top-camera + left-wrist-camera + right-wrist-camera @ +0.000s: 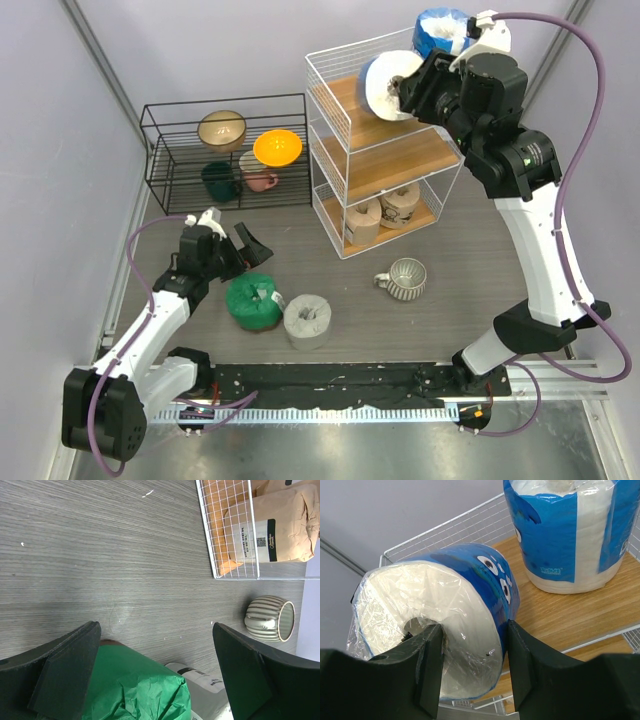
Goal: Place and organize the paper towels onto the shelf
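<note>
Black fingers of right gripper [472, 655] clenched on a blue-wrapped white roll [465, 585], one inside the core, the other outside the wall. Held at the top tier of the shelf [390, 160], near a second blue-wrapped roll [565, 535] standing upright on that board. Down on the bottom board, two tan rolls [365, 220] [402, 203]. Spread wide over the green roll [135, 685], left gripper [155, 630]; grey roll [307, 320] just beside, both on the table [100, 555].

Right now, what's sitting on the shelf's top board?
One blue-wrapped roll stands upright on the top board. The right claw holds a second roll over it; the board beneath that is in view.
</note>
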{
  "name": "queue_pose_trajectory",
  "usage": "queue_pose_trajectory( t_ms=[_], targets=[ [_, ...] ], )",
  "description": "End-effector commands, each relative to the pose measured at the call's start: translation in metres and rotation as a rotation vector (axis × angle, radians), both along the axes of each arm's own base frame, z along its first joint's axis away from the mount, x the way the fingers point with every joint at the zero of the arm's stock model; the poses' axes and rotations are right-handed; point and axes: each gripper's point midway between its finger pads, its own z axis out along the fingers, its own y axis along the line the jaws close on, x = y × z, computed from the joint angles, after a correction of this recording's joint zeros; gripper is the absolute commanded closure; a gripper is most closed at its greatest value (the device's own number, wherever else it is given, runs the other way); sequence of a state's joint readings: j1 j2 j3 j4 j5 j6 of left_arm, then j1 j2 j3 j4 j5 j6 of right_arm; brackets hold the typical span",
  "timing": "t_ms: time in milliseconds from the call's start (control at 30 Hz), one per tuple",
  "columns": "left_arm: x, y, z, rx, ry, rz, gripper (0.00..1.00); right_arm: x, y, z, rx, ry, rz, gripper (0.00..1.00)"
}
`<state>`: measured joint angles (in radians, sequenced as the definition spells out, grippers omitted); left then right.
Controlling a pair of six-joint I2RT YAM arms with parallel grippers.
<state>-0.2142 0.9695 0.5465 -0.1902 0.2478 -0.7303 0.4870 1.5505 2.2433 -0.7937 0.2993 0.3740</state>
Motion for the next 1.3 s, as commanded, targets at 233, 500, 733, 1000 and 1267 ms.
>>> queue_pose_trajectory(
  t_ms=[233,500,733,1000,1267],
  targets=[
    [0.004,-0.006,0.012,-0.030,-0.051,-0.022,0.00,-0.015,-0.003,0.042,0.091,-0.121,0.025,0.34],
    [0.003,-0.007,0.012,-0.033,-0.049,-0.023,0.00,-0.007,-0.002,0.038,0.080,-0.111,0.022,0.26],
    [0.003,-0.006,0.011,-0.032,-0.047,-0.020,0.00,0.000,0.000,0.035,0.073,-0.105,0.020,0.25],
    [0.003,-0.006,0.011,-0.029,-0.050,-0.020,0.00,0.010,0.004,0.032,0.072,-0.099,0.023,0.24],
    [0.002,-0.006,0.011,-0.031,-0.049,-0.021,0.00,0.013,0.007,0.032,0.077,-0.102,0.035,0.24]
  ],
)
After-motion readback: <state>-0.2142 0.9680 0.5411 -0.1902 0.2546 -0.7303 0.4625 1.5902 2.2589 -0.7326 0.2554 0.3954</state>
